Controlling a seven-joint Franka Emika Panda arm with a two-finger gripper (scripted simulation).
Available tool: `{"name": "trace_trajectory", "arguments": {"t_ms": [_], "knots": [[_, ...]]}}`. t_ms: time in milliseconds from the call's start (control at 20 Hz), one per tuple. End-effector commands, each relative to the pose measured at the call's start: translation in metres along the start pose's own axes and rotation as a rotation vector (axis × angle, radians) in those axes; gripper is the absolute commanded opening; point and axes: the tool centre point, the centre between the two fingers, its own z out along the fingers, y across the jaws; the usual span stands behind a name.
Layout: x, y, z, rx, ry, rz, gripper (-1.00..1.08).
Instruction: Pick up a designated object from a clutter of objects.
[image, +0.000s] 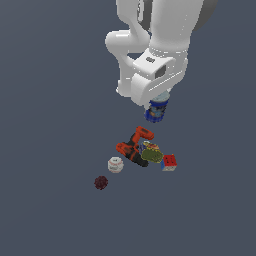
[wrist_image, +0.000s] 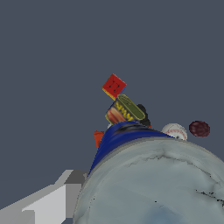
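The small blue can, with a multicoloured label, hangs under my gripper, well above the floor and apart from the clutter. The gripper is shut on it. In the wrist view the can's pale grey top and blue side fill the lower part, with one grey finger beside it. The fingertips are hidden by the hand in the exterior view. The clutter lies below: an orange-red and black power drill, a Spam tin with a yellow-green end, a colour cube, a white baseball and a dark red ball.
The wrist view shows the cube, the Spam tin, the baseball and the ball past the can. All lie on a plain dark grey floor.
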Motion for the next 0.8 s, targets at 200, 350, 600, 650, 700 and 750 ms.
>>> {"name": "trace_trajectory", "arguments": {"t_ms": [200, 350, 600, 650, 700, 750], "knots": [[-0.002, 0.037, -0.057, -0.004, 0.001, 0.001, -1.00], [-0.002, 0.052, -0.079, -0.005, 0.001, 0.001, -1.00], [-0.001, 0.072, -0.107, -0.006, 0.001, 0.002, -1.00], [-0.001, 0.074, -0.111, -0.006, 0.000, 0.002, -1.00], [-0.001, 0.077, -0.115, -0.006, 0.000, 0.002, -1.00], [-0.001, 0.080, -0.119, -0.006, 0.000, 0.002, -1.00]]}}
